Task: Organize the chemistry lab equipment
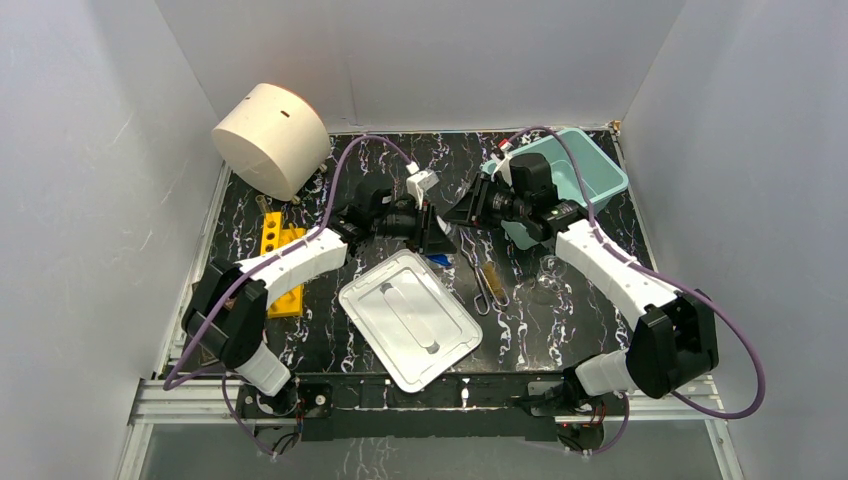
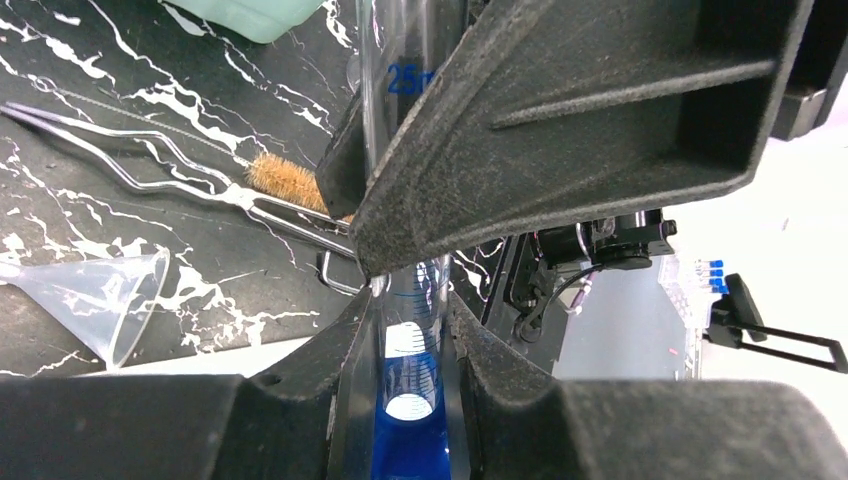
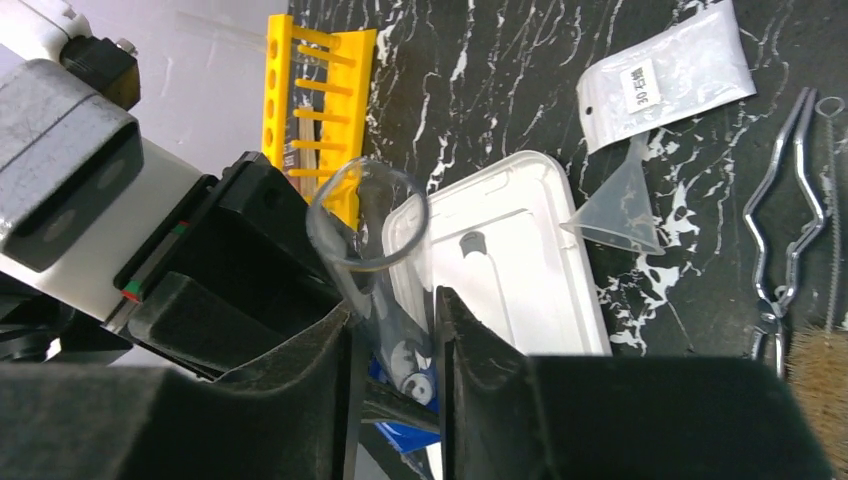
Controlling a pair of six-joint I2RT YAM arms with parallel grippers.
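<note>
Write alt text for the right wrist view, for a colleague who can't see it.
The right gripper pinches a clear measuring cylinder with a blue base. Behind it on the black marbled table lie a yellow rack, a white lid, a clear funnel, a white packet and metal tongs.

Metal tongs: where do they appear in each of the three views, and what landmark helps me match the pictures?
Top external: the tongs lie near the centre, just right of the white lid.
Left wrist: upper left, running diagonally.
Right wrist: along the right edge, lengthwise.
Landmark: the brown-bristled brush lying beside the tongs, clearest in both wrist views.
</note>
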